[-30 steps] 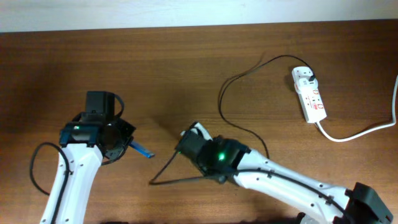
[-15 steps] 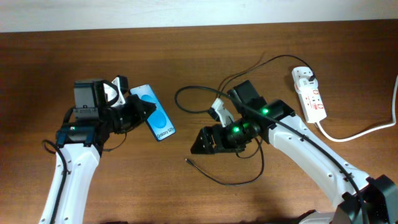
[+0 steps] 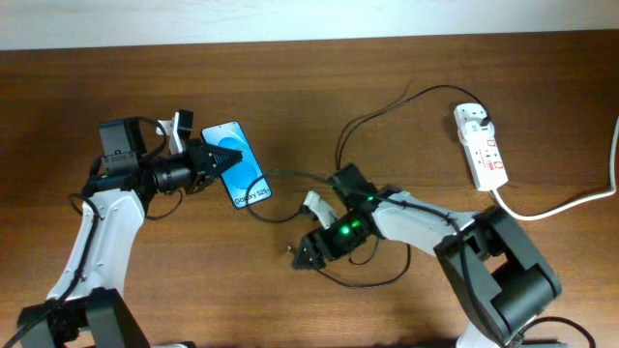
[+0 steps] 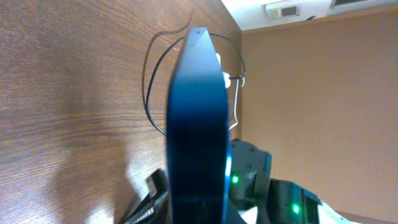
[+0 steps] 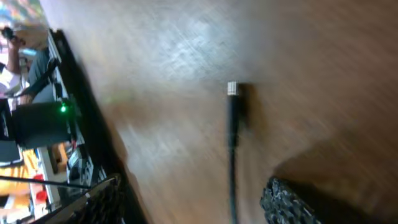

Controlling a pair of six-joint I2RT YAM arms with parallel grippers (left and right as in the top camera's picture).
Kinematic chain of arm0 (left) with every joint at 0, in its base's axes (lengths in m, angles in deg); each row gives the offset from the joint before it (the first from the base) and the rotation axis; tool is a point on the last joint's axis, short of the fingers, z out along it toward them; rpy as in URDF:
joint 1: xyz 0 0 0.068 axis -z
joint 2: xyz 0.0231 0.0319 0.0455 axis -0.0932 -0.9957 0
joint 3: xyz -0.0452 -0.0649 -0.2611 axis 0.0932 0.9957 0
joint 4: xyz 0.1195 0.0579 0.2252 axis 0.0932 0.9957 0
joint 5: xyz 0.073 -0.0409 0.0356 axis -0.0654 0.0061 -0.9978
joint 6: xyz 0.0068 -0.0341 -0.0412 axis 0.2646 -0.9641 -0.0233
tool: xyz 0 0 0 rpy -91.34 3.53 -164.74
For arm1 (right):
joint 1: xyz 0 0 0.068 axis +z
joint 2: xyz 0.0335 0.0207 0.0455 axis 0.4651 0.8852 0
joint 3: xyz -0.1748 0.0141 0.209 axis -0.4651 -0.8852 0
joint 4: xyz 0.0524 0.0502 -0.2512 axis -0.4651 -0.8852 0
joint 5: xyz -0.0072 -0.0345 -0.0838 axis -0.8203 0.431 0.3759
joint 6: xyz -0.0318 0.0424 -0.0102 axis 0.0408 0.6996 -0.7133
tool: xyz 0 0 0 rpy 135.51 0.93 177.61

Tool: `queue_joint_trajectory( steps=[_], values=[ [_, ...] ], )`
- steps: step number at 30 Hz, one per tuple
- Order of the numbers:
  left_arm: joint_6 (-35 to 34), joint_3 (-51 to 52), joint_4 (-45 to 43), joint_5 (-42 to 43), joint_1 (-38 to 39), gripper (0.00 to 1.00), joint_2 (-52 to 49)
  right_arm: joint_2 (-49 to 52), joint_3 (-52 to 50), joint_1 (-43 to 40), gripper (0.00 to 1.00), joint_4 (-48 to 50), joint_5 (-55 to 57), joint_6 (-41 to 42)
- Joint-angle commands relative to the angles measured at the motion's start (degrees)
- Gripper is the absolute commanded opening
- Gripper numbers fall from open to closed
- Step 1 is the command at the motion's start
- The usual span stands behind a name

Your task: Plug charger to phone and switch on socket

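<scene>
My left gripper (image 3: 215, 160) is shut on the phone (image 3: 239, 165), held above the table with its blue "Galaxy" screen facing up. The left wrist view shows the phone (image 4: 198, 118) edge-on between the jaws. The charger's thin black cable (image 3: 387, 208) loops across the table, and its connector tip (image 3: 291, 253) lies free on the wood. My right gripper (image 3: 308, 253) is open just over that tip. In the right wrist view the tip (image 5: 232, 89) and cable lie between the spread fingers (image 5: 289, 199). The white adapter (image 3: 471, 118) sits in the socket (image 3: 484, 150).
The power strip's thick white cord (image 3: 561, 205) runs off the right edge. A cable loop (image 3: 363, 280) lies under my right arm. The pale table edge (image 3: 309, 19) runs along the back.
My left gripper has moved back and slightly right with the phone. My right gripper has swung down and left to the cable tip, and the cable loop has shifted.
</scene>
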State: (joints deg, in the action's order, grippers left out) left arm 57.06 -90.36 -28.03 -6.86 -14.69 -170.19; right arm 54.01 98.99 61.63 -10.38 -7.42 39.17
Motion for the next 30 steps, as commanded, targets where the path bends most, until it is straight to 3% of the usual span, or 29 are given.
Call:
queue_joint_trajectory(
  steps=[1,2,3,8,10,12,13,16,18,20,23,27,30],
  values=[
    [1.18,-0.79,-0.35,2.27,-0.2,0.0,0.46,2.78,-1.11,3.91,0.67,0.07,9.99,1.29],
    [1.18,-0.79,-0.33,2.29,-0.22,0.0,0.46,2.78,-1.11,3.96,0.57,0.04,10.32,1.53],
    [1.18,-0.79,-0.28,2.29,-0.22,0.0,0.46,2.78,-1.11,3.96,0.53,0.22,10.36,1.51],
    [1.16,-0.79,0.11,2.32,-0.2,0.0,0.46,4.46,-1.14,4.0,0.46,2.32,14.82,4.15],
    [1.16,-0.81,0.22,2.32,-0.2,0.0,0.46,9.07,-1.11,4.0,0.31,5.09,14.78,6.67],
    [1.18,-0.79,0.55,2.32,-0.2,0.0,0.46,9.75,-0.96,3.3,0.09,5.38,14.14,7.15],
    [1.18,-0.79,0.57,2.34,-0.2,0.0,0.46,9.75,-0.96,2.01,0.04,5.31,12.79,7.78],
    [1.18,-0.79,0.57,2.34,-0.2,0.0,0.46,9.14,-0.94,-1.07,0.04,4.68,4.37,8.61],
    [1.2,-0.79,0.55,2.34,-0.2,0.0,0.46,5.84,-0.96,-4.55,0.04,2.05,-9.94,8.63],
    [2.47,-0.79,0.46,3.02,-0.2,0.0,0.46,0.2,-1.2,-6.97,0.04,-2.4,-23.08,8.57],
    [3.69,-0.79,0.31,4.24,-0.13,0.0,0.46,-9.4,-1.31,-7.02,0.05,-5.66,-32.24,8.63],
    [0.15,-0.79,-3.37,4.83,2.08,0.0,0.46,-25.38,-2.71,-12.68,0.05,-19.43,-27.91,8.46],
    [-4.02,-0.79,-9.31,7.02,2.89,0.0,0.46,-38.8,-8.9,-20.7,0.04,-23.58,-29.68,6.97]
  ],
)
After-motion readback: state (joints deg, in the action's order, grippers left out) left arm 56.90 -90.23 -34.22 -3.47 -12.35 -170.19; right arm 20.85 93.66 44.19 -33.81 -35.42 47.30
